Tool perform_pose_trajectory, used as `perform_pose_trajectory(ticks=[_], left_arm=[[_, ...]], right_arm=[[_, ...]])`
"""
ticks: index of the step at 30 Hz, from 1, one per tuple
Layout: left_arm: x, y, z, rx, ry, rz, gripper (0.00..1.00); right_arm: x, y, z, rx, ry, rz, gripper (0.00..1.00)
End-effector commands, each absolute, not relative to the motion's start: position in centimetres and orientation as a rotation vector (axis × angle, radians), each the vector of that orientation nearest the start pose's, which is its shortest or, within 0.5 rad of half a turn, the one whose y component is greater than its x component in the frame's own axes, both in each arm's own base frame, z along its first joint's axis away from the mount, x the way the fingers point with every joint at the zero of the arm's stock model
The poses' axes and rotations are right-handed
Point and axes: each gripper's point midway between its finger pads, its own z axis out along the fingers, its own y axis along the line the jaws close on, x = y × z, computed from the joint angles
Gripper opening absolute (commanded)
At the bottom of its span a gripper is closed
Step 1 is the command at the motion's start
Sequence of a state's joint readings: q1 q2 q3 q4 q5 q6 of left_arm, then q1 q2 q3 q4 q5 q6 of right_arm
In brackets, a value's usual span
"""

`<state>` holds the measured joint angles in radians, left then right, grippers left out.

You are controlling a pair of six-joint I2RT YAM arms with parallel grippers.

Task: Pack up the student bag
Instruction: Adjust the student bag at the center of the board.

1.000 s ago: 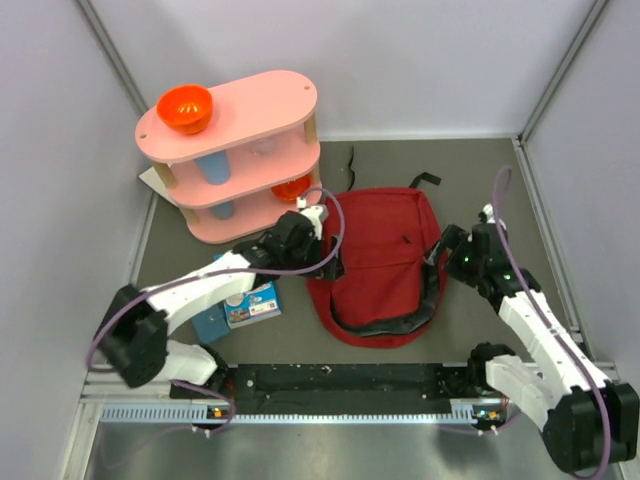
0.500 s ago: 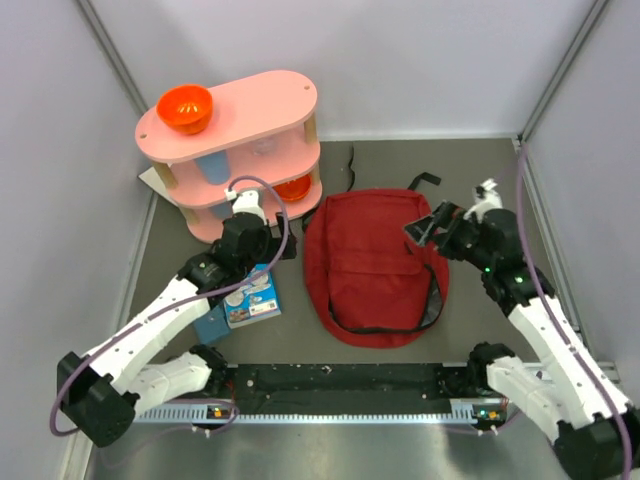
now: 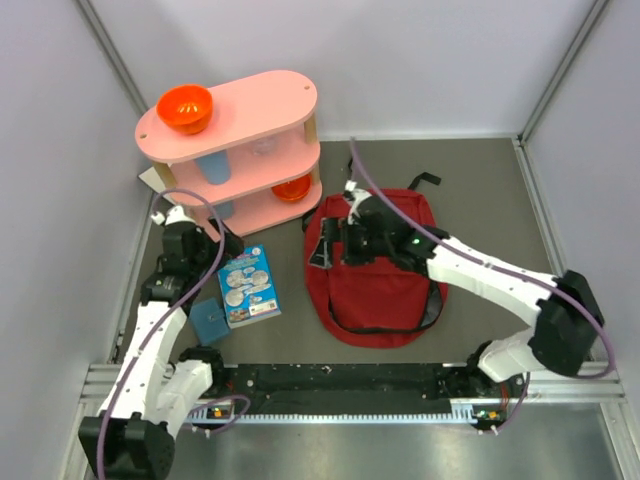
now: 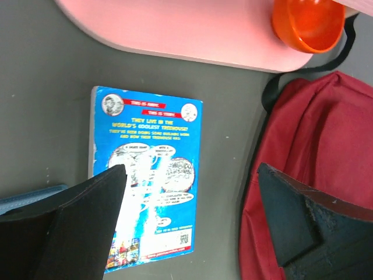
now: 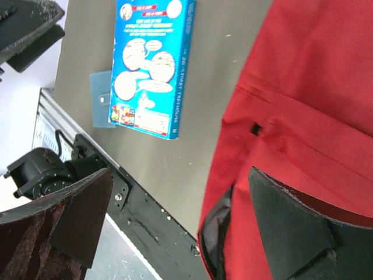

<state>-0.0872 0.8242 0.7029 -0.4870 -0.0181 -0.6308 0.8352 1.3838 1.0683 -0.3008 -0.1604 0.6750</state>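
Left tool (image 4: 191,169) and right tool (image 5: 179,172) spread, empty; comic book (image 4: 145,163) lies under left tool, long axis along its fingers; student bag (image 4: 326,134) rightward.

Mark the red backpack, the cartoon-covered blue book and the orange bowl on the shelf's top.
Dark red fabric backpack (image 3: 385,292): top view, lower front panel.
Blue cartoon-covered paperback book (image 3: 247,285): top view, cover middle.
Orange round bowl (image 3: 185,108): top view, hollow.

A pink three-tier shelf (image 3: 240,110) stands at ten o'clock on the grey tabletop (image 3: 480,190). An orange bowl (image 3: 185,107) sits on its top deck, with a blue cup (image 3: 211,167) and a second orange bowl (image 3: 291,187) lower down. At eight o'clock lies a blue comic-covered book (image 3: 247,285), overlapping a plain blue notebook (image 3: 209,321).
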Motion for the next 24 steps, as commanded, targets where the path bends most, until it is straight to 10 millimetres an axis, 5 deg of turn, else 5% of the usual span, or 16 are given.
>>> perform_pose_trajectory(ticks=[1, 2, 9, 18, 24], left_arm=[[26.2, -4.0, 15.8, -0.669, 2.157, -0.437, 0.99], [26.1, -3.8, 15.4, -0.68, 2.169, -0.421, 0.99], [25.3, -2.6, 11.4, -0.783, 2.257, -0.366, 0.99], [24.1, 0.8, 8.0, -0.89, 2.268, -0.114, 0.99], [25.1, -0.9, 6.1, -0.833, 2.326, -0.22, 0.99]], right_arm=[[22.2, 38.3, 20.8, -0.42, 2.29, 1.061, 0.99], [22.1, 39.3, 19.3, -0.432, 2.328, 1.058, 0.99], [21.4, 44.2, 17.1, -0.484, 2.366, 1.195, 0.99], [20.8, 46.0, 13.3, -0.478, 2.466, 1.267, 0.98], [20.6, 46.8, 12.0, -0.472, 2.491, 1.297, 0.97]])
